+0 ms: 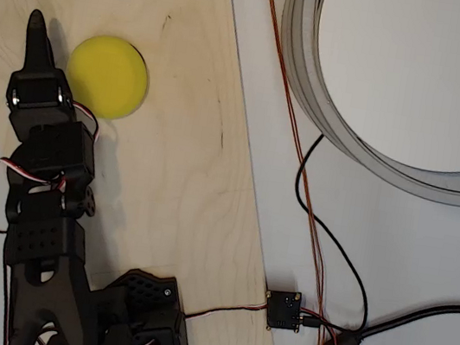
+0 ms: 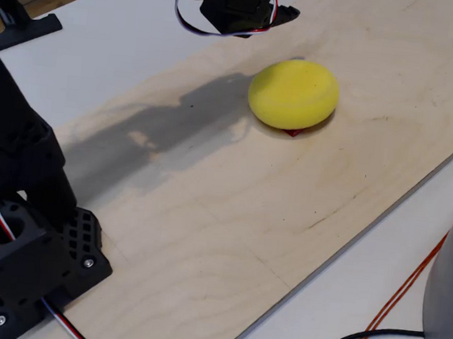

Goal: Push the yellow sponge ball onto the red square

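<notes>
The yellow sponge ball (image 1: 107,77) (image 2: 293,94) rests on the pale wooden board (image 1: 186,174) (image 2: 229,218). In the fixed view a thin sliver of the red square (image 2: 294,132) peeks out from under the ball's near edge; the ball covers the rest. From overhead the ball hides the square entirely. My black gripper (image 1: 36,26) (image 2: 285,14) is just left of the ball in the overhead view, its fingers partly open, holding nothing. It stands a little apart from the ball.
A large grey-white ring (image 1: 327,109) lies off the board at the upper right overhead. Red and black cables (image 1: 323,249) and a small black circuit board (image 1: 284,310) lie right of the wood. The arm's base (image 2: 14,261) stands at the board's near corner.
</notes>
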Motion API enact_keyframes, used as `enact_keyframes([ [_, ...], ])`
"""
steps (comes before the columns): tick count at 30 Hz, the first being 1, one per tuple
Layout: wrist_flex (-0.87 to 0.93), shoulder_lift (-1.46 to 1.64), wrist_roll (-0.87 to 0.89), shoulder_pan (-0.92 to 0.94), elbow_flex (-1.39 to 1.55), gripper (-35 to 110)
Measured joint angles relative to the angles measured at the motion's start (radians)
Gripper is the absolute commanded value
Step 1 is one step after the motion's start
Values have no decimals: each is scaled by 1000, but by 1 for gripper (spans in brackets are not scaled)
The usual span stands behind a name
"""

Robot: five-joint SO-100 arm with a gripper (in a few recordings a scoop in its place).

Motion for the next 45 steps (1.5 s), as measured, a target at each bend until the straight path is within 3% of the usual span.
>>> enact_keyframes([
  [8, -87, 288, -132, 17, 141, 19],
  [15, -103, 416, -222, 21, 149, 35],
  [20, -120, 445, -261, 15, 149, 37],
  [23, -120, 446, -258, 17, 141, 32],
  [26, -120, 446, -256, 18, 110, 3],
  [27, -120, 446, -250, 18, 83, 0],
  [35, -107, 362, -293, 61, -46, 0],
  [36, -107, 359, -293, 63, -46, 6],
  [38, -107, 356, -272, 55, -49, 32],
  [45, -110, 345, -295, 9, -51, 39],
])
